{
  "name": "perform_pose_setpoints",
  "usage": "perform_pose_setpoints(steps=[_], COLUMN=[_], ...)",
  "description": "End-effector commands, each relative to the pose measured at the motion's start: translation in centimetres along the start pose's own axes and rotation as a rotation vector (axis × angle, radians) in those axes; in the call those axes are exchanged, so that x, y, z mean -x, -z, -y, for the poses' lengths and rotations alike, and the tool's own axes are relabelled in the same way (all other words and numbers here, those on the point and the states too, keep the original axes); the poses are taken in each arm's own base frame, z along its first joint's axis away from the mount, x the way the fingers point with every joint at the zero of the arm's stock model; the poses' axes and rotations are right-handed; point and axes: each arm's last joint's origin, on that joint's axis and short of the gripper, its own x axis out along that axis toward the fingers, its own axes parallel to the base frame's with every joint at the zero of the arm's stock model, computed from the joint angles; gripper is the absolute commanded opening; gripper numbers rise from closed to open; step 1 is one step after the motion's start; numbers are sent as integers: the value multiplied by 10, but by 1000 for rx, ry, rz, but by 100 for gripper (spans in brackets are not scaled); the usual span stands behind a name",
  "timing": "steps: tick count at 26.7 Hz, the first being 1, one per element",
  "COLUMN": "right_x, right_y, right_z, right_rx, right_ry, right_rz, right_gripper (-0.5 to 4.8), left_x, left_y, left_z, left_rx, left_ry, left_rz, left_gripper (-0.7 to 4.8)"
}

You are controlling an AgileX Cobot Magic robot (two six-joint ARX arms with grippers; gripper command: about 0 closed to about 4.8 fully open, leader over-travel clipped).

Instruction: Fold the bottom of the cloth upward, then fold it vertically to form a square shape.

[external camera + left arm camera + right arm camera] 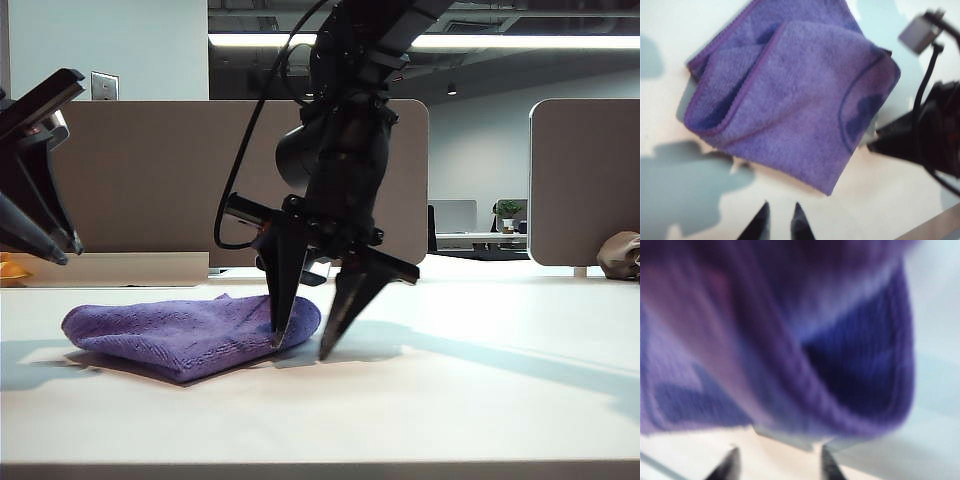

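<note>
We see the purple cloth (190,332) folded on the white table (480,400). Our right gripper (312,350), jaws apart, straddles its edge; our left gripper (780,222) hovers aside, jaws nearly together, empty.

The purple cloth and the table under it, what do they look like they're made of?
The cloth: looks like soft microfibre or terry, matte and fuzzy, with a looped nap and a darker stitched hem. The table: a smooth, pale, hard top, likely laminate, though the look leaves that open; it takes crisp shadows and a faint sheen.
</note>
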Motion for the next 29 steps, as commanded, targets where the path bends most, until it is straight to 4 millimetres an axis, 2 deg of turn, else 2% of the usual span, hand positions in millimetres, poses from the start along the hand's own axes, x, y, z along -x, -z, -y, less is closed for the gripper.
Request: perform_pose_setpoints(steps=[1, 5, 10, 12, 15, 16, 20, 22, 26, 29], right_x=[1, 0, -10, -13, -15, -15, -15, -15, -16, -15], right_y=[-9, -17, -23, -24, -24, -24, -23, -20, -6, 2], right_z=[-4, -6, -4, -3, -4, -4, -4, -3, 2, 3], right_rx=[-13, -30, -57, -59, -45, -42, -45, -30, 2, -1], right_ry=[-54, -100, -128, -127, -150, -161, -167, -155, -41, -23], right_rz=[84, 142, 136, 128, 120, 119, 104, 79, -34, -104], right_gripper=[245, 247, 239, 187, 81, 64, 38, -1, -5, -5], left_x=[1, 2, 2, 2, 2, 2, 2, 2, 2, 2], left_y=[1, 1, 0, 0, 0, 0, 0, 0, -1, -1], left_z=[0, 0, 1, 0, 0, 0, 1, 0, 1, 1], left_rx=[-16, -26, -31, -31, -31, -30, -31, -31, -39, -40], left_ry=[0, 0, 3, -1, 0, 0, 0, -6, -1, 0], left_rz=[-10, -11, -1, -1, -1, -1, 0, 2, 16, 17], left_gripper=[57, 57, 57, 57, 57, 57, 57, 57, 57, 57])
